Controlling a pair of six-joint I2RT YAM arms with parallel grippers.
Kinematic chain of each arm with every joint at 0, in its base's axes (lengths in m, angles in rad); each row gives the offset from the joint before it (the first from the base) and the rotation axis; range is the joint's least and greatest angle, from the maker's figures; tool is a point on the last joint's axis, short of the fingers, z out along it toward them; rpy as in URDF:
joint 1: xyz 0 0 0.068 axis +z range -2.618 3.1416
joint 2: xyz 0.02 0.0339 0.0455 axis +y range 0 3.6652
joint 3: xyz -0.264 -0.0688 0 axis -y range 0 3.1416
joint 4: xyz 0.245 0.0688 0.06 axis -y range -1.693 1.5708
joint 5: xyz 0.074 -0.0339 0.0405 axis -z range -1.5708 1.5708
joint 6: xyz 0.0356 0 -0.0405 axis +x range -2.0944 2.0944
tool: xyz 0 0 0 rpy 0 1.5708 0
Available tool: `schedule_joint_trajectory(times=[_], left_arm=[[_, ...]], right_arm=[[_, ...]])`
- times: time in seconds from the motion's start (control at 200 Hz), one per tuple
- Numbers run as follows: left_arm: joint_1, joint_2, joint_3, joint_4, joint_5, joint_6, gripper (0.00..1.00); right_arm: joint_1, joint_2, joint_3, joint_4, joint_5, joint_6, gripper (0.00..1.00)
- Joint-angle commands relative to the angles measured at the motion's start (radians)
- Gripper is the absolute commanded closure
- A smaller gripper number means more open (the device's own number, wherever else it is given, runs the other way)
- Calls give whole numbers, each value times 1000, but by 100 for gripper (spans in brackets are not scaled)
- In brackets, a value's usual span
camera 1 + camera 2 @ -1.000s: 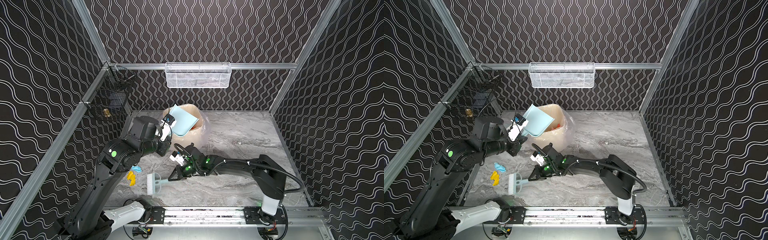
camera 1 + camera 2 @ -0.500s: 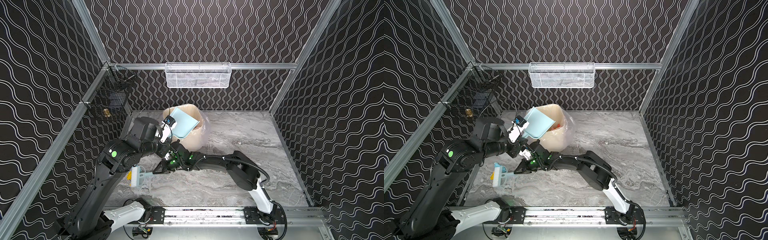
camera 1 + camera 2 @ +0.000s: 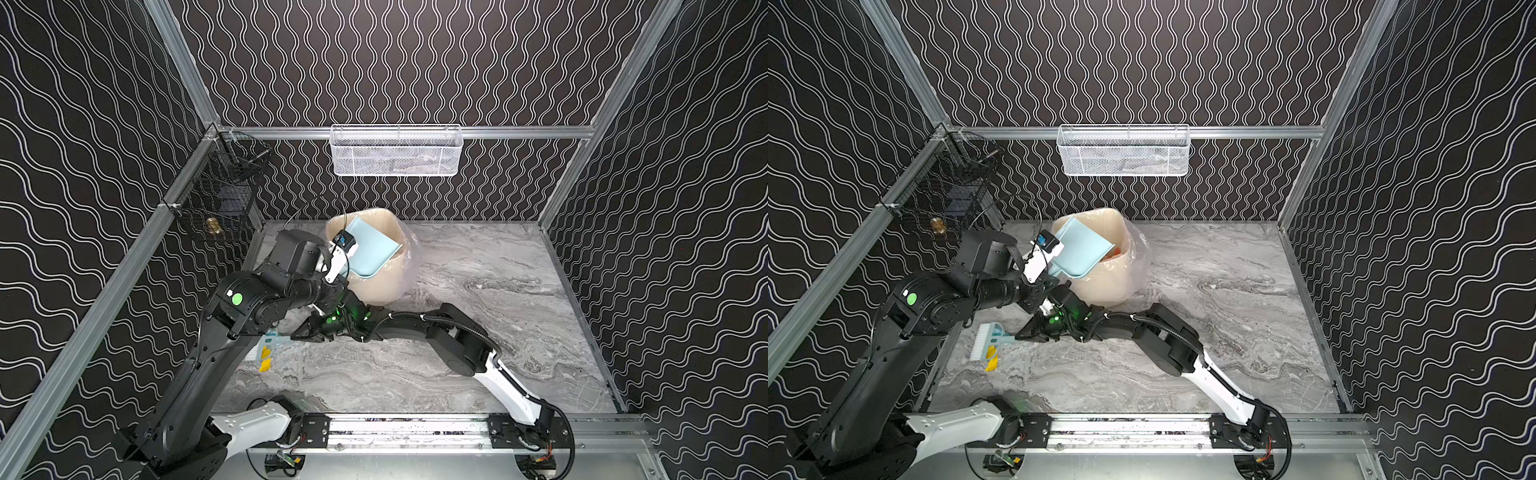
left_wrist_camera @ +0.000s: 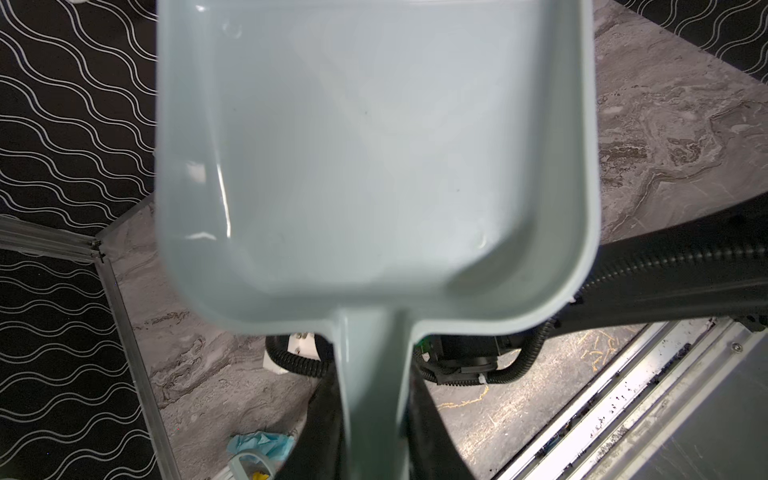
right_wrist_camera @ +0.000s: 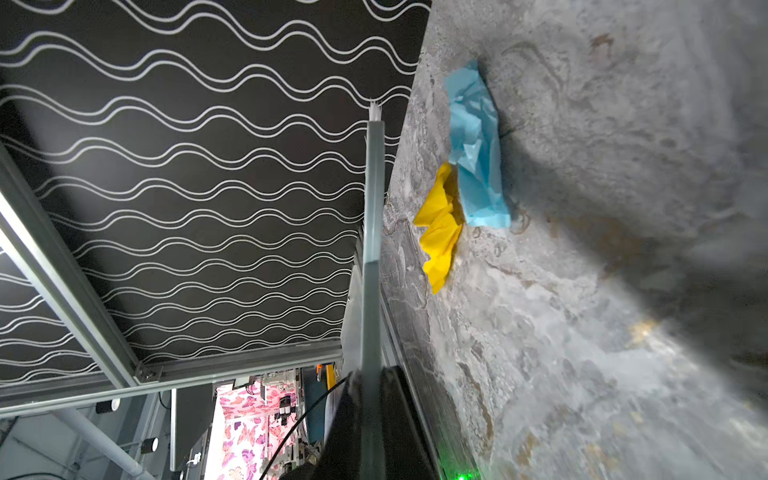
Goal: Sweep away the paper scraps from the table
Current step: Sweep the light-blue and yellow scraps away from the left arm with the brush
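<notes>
A yellow paper scrap (image 5: pixel 440 232) and a light blue one (image 5: pixel 478 153) lie touching on the table (image 3: pixel 478 291) close to the left wall. In both top views the yellow scrap (image 3: pixel 265 360) (image 3: pixel 991 358) shows right beside the brush head (image 3: pixel 984 340). My right gripper (image 5: pixel 371 399) (image 3: pixel 1027 334) is shut on the pale blue brush's handle (image 5: pixel 372 208), low over the table. My left gripper (image 4: pixel 372 415) (image 3: pixel 1042 286) is shut on the handle of the pale blue dustpan (image 4: pixel 374 158) (image 3: pixel 372 251), which is raised and tilted over the bin. The pan's inside is bare.
A beige bin (image 3: pixel 382 282) lined with a clear bag stands at the back left of the table. A white mesh basket (image 3: pixel 397 151) hangs on the back rail, a black wire basket (image 3: pixel 226 191) on the left rail. The left arm (image 3: pixel 249 303) overhangs part of the brush.
My right arm has stretched left and carried the brush toward the left wall, up to the scraps. The dustpan has stayed over the bin.
</notes>
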Motion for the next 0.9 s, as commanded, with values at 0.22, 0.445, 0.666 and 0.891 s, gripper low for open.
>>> schedule_joint_trajectory(times=[0.22, 0.445, 0.666, 0.891], left_arm=[[1, 10, 23, -32, -2, -26, 96], [0, 17, 33, -40, 0, -34, 96], [1, 21, 29, -40, -6, -32, 96], [1, 24, 50, -41, -14, -15, 96]], right_arm=[[1, 98, 129, -29, 41, 96, 100], [0, 123, 177, -162, 67, 95, 100], [-12, 43, 35, -179, 61, 120, 100], [-32, -121, -234, -191, 53, 119, 100]])
